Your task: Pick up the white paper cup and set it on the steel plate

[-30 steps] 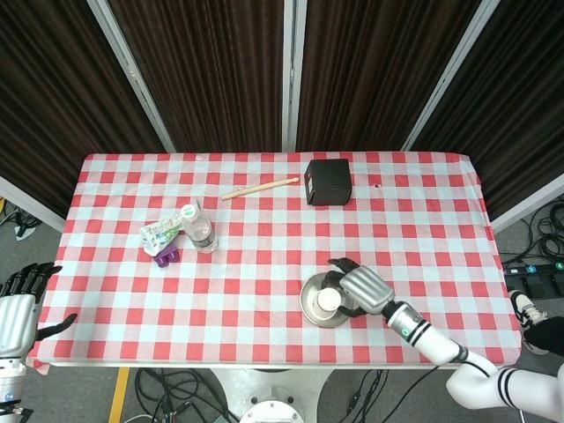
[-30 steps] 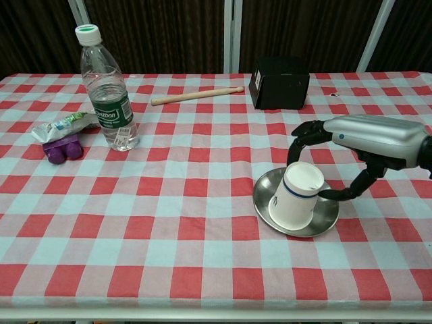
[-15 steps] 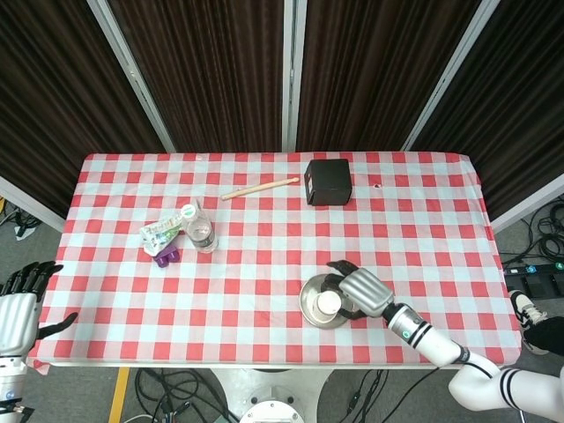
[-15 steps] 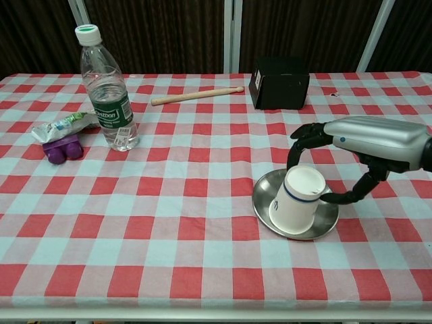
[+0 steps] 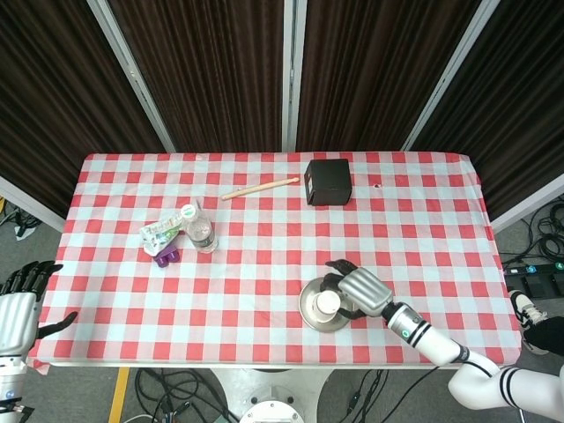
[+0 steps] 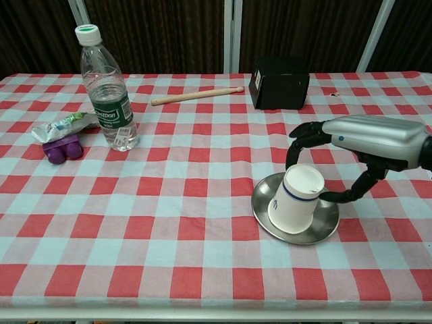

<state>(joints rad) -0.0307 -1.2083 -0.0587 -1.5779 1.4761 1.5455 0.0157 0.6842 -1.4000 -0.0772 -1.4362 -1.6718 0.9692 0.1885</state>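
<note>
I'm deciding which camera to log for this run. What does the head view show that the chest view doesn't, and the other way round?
Only the head view shows the left hand, off the table's left edge holding nothing, plus the whole table outline and the floor cables.

Only the chest view shows, side-on, that the white paper cup is upside down and tilted, and the water bottle label.

Both show the right hand with fingers around the cup on the steel plate, the black box, the wooden stick and the purple item.
</note>
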